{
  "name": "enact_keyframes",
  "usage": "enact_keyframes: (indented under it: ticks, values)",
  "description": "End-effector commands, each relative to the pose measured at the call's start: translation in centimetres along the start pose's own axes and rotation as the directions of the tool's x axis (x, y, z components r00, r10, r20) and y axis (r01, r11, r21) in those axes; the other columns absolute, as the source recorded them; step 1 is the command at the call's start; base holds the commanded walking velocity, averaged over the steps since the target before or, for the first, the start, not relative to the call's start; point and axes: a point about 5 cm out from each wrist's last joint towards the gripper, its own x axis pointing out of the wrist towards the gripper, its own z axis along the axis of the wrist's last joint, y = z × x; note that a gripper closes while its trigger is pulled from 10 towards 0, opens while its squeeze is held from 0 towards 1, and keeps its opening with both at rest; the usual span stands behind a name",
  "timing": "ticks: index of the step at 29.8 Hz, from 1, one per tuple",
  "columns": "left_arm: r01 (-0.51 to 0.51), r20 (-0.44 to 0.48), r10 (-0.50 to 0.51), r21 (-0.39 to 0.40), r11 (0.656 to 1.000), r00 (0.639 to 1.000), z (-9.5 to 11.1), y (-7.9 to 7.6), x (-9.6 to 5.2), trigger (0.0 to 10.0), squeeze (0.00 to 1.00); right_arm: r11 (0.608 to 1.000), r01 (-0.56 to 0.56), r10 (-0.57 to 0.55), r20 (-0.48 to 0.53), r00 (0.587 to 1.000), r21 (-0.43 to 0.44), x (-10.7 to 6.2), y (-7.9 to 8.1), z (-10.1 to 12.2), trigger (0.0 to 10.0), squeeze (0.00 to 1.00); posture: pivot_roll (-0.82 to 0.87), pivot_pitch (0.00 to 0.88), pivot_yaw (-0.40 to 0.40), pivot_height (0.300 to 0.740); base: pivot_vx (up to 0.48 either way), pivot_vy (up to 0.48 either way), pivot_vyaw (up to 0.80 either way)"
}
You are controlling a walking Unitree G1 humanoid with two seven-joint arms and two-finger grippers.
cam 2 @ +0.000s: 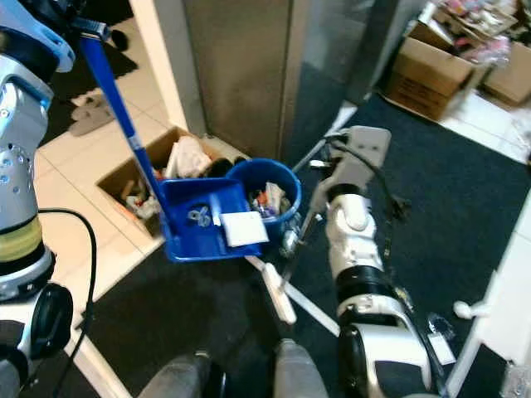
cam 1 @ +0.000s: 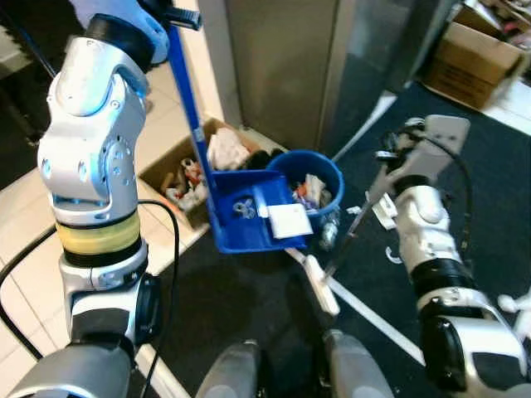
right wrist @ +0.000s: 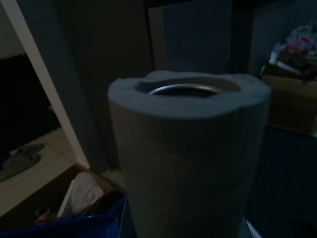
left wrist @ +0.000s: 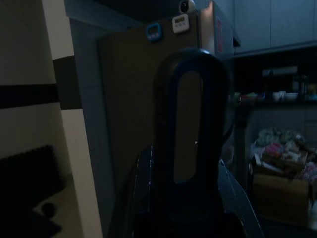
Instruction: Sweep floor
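Three containers cluster by the grey cabinet (cam 1: 282, 66): a cardboard box (cam 1: 170, 170) of mixed rubbish, then a blue dustpan (cam 1: 249, 211) carrying white paper and small scraps, tipped against a blue bucket (cam 1: 319, 170) full of litter. Left end effector (cam 1: 170, 15) grips the dustpan's long handle; the right end effector (cam 1: 390, 162) holds the broom (cam 1: 353, 228), finger spacing cannot be told.
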Motion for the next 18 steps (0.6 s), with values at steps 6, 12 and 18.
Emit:
enact_keyframes:
  ticks: [6,12,18]
  values:
    - [0.017,0.032,-0.018,0.008,1.0,0.999,0.91,-0.15,0.43,10.0,0.0,1.0,0.027,-0.027,0.034,0.999,-0.005,0.22,-0.58,0.56,10.0,0.0,0.01,0.0,0.045,0.74,0.474,0.0,-0.8]
    - [0.02,0.03,-0.02,-0.001,1.0,0.999,0.84,-0.19,0.33,10.0,0.0,0.999,0.033,-0.033,0.035,0.999,-0.008,0.32,-0.59,0.59,10.0,0.0,0.01,0.0,0.044,0.74,0.475,0.0,-0.51]
    - [0.023,0.031,-0.023,-0.004,1.0,0.999,0.87,-0.28,0.28,10.0,0.0,0.998,0.058,-0.057,0.038,0.998,-0.018,0.37,-0.87,0.67,10.0,0.0,0.01,0.0,0.045,0.74,0.476,0.0,0.0]
